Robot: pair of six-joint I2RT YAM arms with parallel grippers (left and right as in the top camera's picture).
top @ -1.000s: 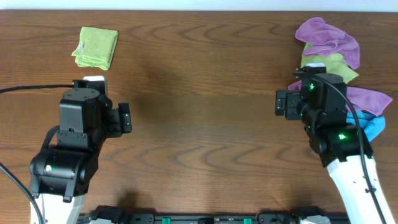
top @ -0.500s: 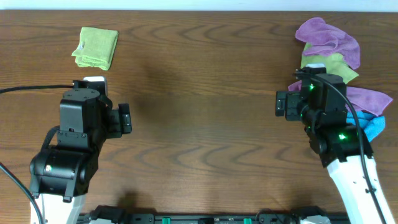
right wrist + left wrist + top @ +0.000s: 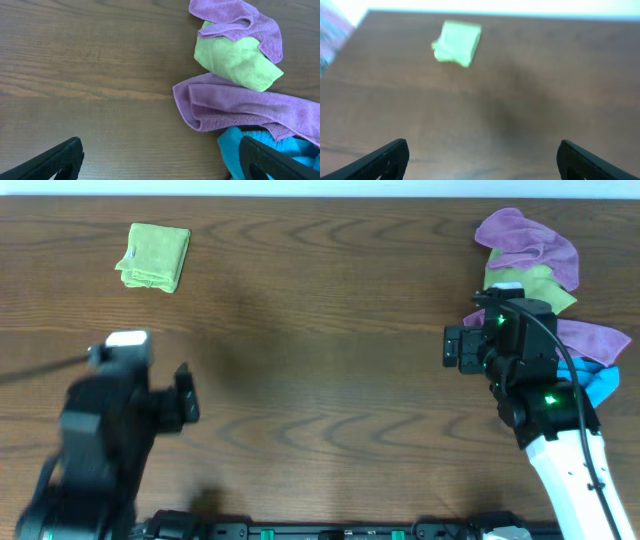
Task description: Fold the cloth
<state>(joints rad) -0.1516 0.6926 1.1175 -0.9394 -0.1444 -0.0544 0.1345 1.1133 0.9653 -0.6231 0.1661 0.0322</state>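
Note:
The cloth is light lime-green and lies folded into a small rectangle at the far left of the table. It also shows blurred in the left wrist view, well ahead of the fingers. My left gripper is open and empty over bare wood. In the overhead view the left arm is blurred, well short of the cloth. My right gripper is open and empty, with its right finger over the edge of a blue cloth.
A pile of other cloths lies at the far right: a purple cloth, a duller olive-green cloth, a second purple cloth and the blue cloth. The right arm stands beside this pile.
The left arm has pulled back toward the near edge and to the left, and is blurred with motion. The right arm and all the cloths have not moved.

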